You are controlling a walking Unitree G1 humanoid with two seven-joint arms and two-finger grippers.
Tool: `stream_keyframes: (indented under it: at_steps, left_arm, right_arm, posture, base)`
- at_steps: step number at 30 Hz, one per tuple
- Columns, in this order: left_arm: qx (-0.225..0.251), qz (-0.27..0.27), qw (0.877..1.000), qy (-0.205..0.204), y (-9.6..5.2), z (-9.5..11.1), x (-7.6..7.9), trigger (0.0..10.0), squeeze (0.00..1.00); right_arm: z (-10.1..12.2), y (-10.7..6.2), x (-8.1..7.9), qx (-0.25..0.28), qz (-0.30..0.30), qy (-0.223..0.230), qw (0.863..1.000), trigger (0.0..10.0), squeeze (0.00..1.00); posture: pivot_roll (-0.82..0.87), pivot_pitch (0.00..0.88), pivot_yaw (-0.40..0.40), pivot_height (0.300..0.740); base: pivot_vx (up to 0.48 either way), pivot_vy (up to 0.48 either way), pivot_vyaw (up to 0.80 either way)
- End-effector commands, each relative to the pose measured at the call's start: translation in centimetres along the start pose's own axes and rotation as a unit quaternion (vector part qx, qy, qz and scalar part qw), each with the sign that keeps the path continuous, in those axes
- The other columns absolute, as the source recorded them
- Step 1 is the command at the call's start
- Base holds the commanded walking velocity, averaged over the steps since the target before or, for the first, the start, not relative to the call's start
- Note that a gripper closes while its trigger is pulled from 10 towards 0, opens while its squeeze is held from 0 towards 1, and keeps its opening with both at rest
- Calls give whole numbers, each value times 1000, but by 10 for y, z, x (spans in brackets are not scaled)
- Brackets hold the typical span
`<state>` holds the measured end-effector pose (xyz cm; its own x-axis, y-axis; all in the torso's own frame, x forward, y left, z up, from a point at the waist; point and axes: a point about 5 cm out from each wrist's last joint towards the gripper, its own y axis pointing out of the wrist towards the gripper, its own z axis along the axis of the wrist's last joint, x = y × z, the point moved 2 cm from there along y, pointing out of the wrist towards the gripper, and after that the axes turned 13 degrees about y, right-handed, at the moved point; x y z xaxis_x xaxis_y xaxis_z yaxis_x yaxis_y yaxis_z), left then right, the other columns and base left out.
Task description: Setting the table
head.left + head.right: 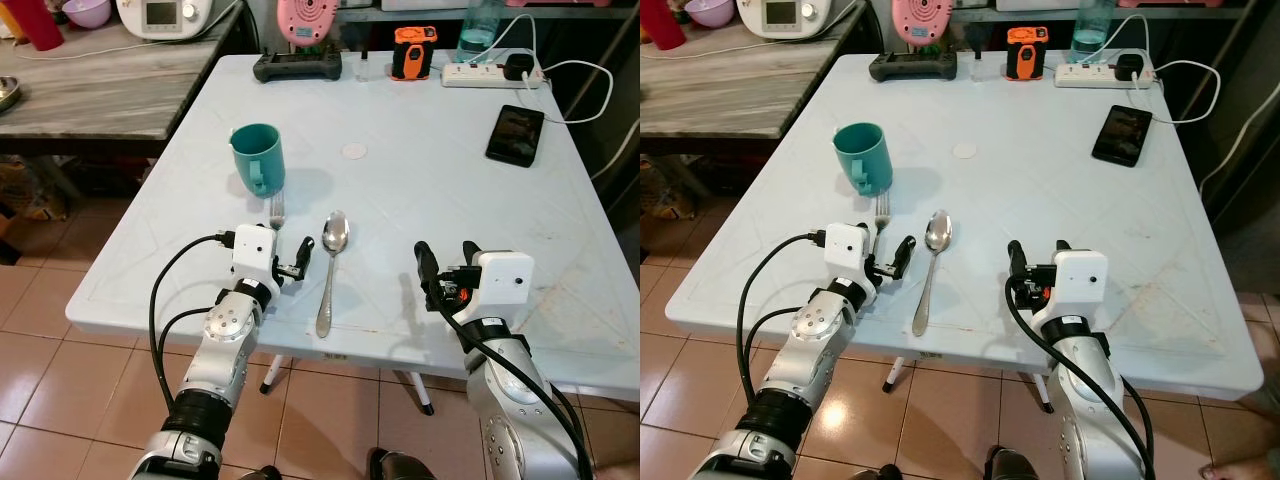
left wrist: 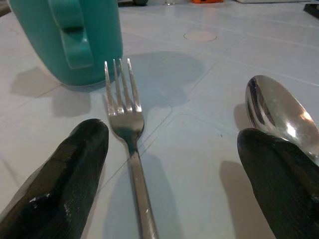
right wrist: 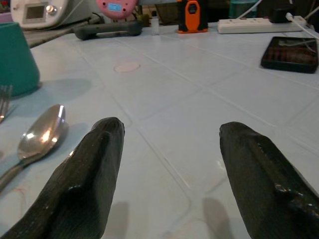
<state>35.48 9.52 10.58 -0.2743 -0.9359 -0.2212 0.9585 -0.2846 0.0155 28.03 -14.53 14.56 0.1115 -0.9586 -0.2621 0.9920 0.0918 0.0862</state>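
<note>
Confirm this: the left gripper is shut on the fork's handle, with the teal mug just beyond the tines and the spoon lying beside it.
Not quite. The left gripper is open: in the left wrist view its fingers straddle the fork without touching it. The rest holds: the teal mug stands just beyond the tines and the spoon lies beside the fork.

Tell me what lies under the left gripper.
The fork lies on the white table beneath the open left gripper, its handle between the fingers. The handle's near end is covered.

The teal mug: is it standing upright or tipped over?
Upright. The teal mug stands on its base, its open rim facing up.
</note>
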Motion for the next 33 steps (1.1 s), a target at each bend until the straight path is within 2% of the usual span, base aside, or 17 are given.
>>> stream_keyframes:
  at_steps: [1,4,6,7,9,10,11,16,17,18,19,20,23,24,25,26,33]
  left_arm:
    - [-14,10,1000,-2,2,-4,-3,9843,0]
    - [-16,16,1000,0,3,-3,-5,9020,0]
    - [-15,16,1000,-8,4,-3,-5,8902,0]
    - [-20,17,1000,-5,4,-4,-5,3725,0]
    - [-26,19,999,-3,5,-6,-5,3725,0]
    - [-33,22,999,-2,4,-8,-6,1098,0]
    - [-42,27,999,-3,4,-11,-7,0,0]
    - [-53,40,998,0,3,-15,-12,0,0]
    - [-57,48,997,1,3,-16,-15,2667,0]
    - [-57,48,997,1,3,-16,-15,2667,0]
    - [-60,51,997,0,3,-17,-16,7373,0]
    - [-68,56,996,-2,3,-19,-19,10000,0]
    - [-89,69,994,-9,2,-25,-24,9255,0]
    - [-96,72,993,-11,1,-27,-25,4667,0]
    - [-100,74,992,-12,1,-28,-26,4667,0]
    - [-111,76,991,-13,0,-31,-26,0,0]
    - [-144,71,987,-25,-1,-40,-23,0,0]
  right_arm:
    - [2,-3,-3,1,0,-2,1000,10000,0]
    - [3,-2,-3,1,3,-4,1000,10000,0]
    - [3,-2,-4,0,4,-4,1000,10000,0]
    - [2,-1,-5,-1,5,-4,1000,10000,0]
    - [2,-1,-5,-1,5,-4,1000,10000,0]
    - [2,-1,-5,-2,6,-5,1000,10000,0]
    - [2,0,-6,-3,8,-5,1000,10000,0]
    - [1,0,-7,-4,10,-5,1000,10000,0]
    - [1,1,-8,-4,11,-5,1000,10000,0]
    - [1,1,-8,-4,11,-5,1000,10000,0]
    - [1,1,-8,-4,12,-5,1000,10000,0]
    - [1,1,-9,-4,12,-5,1000,10000,0]
    - [1,2,-9,-4,13,-5,1000,10000,0]
    - [1,2,-9,-4,14,-6,1000,10000,0]
    - [1,2,-9,-4,14,-6,1000,10000,0]
    - [1,2,-9,-4,14,-6,1000,10000,0]
    - [1,3,-9,-3,16,-8,1000,10000,0]
  posture:
    - [-372,192,102,740]
    - [-372,191,99,740]
    - [-372,191,99,740]
    - [-365,188,98,740]
    - [-365,188,98,740]
    - [-361,187,97,740]
    - [-359,186,97,740]
    - [-355,185,96,740]
    - [-354,184,96,740]
    - [-354,184,96,740]
    - [-351,184,96,740]
    - [-351,184,96,740]
    - [-350,181,96,740]
    - [-350,179,95,740]
    - [-350,179,95,740]
    - [-350,178,95,740]
    - [-351,176,93,740]
  base:
    - [0,0,0]
    - [0,0,0]
    - [0,0,0]
    - [0,0,0]
    - [0,0,0]
    - [0,0,0]
    - [0,0,0]
    - [0,0,0]
    - [0,0,0]
    - [0,0,0]
    - [0,0,0]
    - [0,0,0]
    - [0,0,0]
    - [0,0,0]
    - [0,0,0]
    - [0,0,0]
    - [0,0,0]
